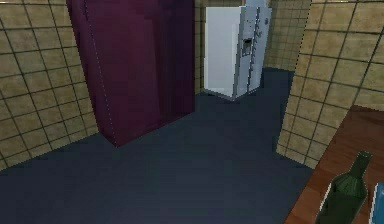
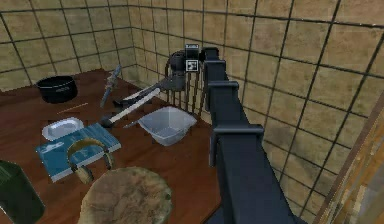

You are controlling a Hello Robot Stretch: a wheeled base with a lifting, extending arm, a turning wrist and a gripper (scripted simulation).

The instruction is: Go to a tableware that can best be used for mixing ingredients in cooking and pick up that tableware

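Wood-topped table (image 2: 30,115), kitchen corner, tiled walls; contents as listed, arm side view, left to right.

- Item 1: dark green bottle (image 2: 15,195), at the view's eight o'clock edge.
- Item 2: black pot (image 2: 56,88), at ten o'clock.
- Item 3: blue flat object (image 2: 78,152) with a small white dish (image 2: 62,128) just beside it at its eleven o'clock.
- Item 4: round tan object (image 2: 130,195), at six o'clock; kind not determinable.
- Item 5: the claw's long pale fingers, reaching out slantwise.
- Item 6, the task's thing: pale, shallow bowl (image 2: 168,124), upright on the tabletop near the view's centre, just right of the claw's fingers.
- Item 7: claw (image 2: 178,88) at the far end of the dark arm (image 2: 235,140).

Relation: the bowl lies near the claw, at roughly the claw's six o'clock. Contact or clearance between them cannot be told.

Claw state: spread or pressed together cannot be told, nor whether it holds anything, since tabletop things stand around it.

Step in hand, by judgement: the going-to looks done and the reach for the bowl is under way. The next move calls for settling the fingers on the bowl's rim, then lifting it clear.
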